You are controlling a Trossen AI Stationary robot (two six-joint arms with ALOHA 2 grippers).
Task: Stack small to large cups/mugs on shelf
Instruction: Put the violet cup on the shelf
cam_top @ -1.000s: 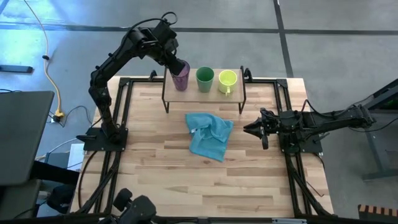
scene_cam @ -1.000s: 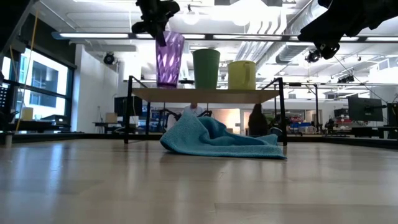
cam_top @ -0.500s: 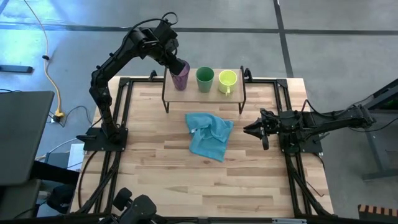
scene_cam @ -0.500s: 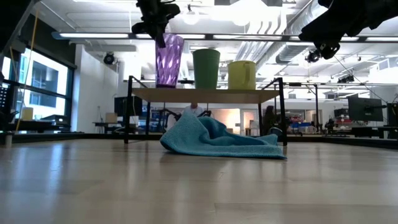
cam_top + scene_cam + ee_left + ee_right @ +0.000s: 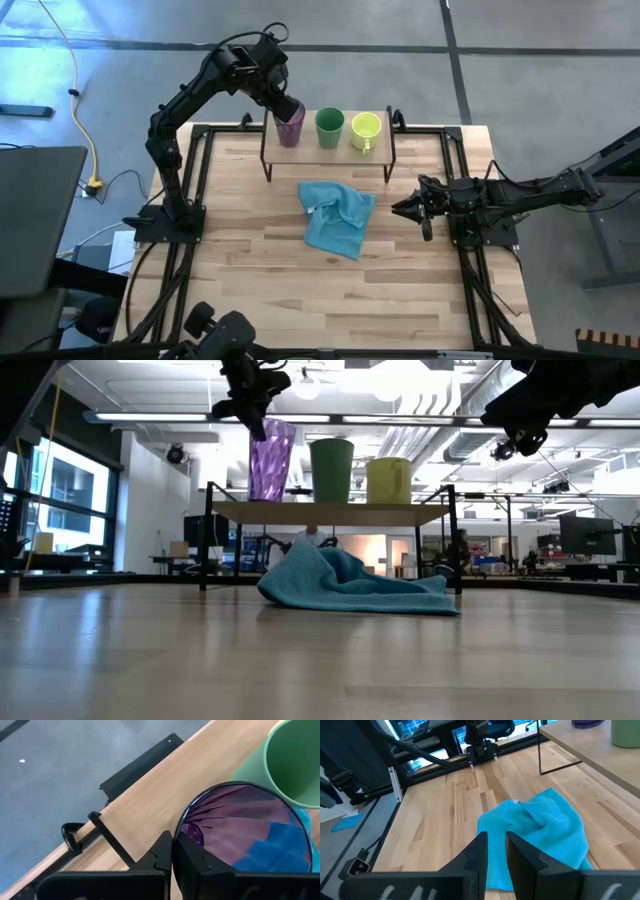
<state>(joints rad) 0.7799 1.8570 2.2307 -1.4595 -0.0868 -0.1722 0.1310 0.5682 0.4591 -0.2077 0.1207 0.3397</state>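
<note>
Purple, green, yellow-green: I read all three vessels standing in a row on the shelf near the top centre of the high view. The purple tumbler is at the picture's left end, the green cup in the middle, the yellow-green mug at the right end, each upright. None sits inside another, so if stacking means nesting, that step is not yet done; if it means a size-ordered line, I judge the row nearly complete, with only the tumbler's release left.

My left gripper is at the tumbler's rim. In the left wrist view its fingers pinch the rim wall, one inside and one outside, so I take it as clamped on the tumbler. The left arm reaches up and over from its base at the left edge of the table.

My right gripper waits raised at centre right, fingers nearly together on nothing, pointing toward the blue cloth lying crumpled mid-table, in front of the shelf.
</note>
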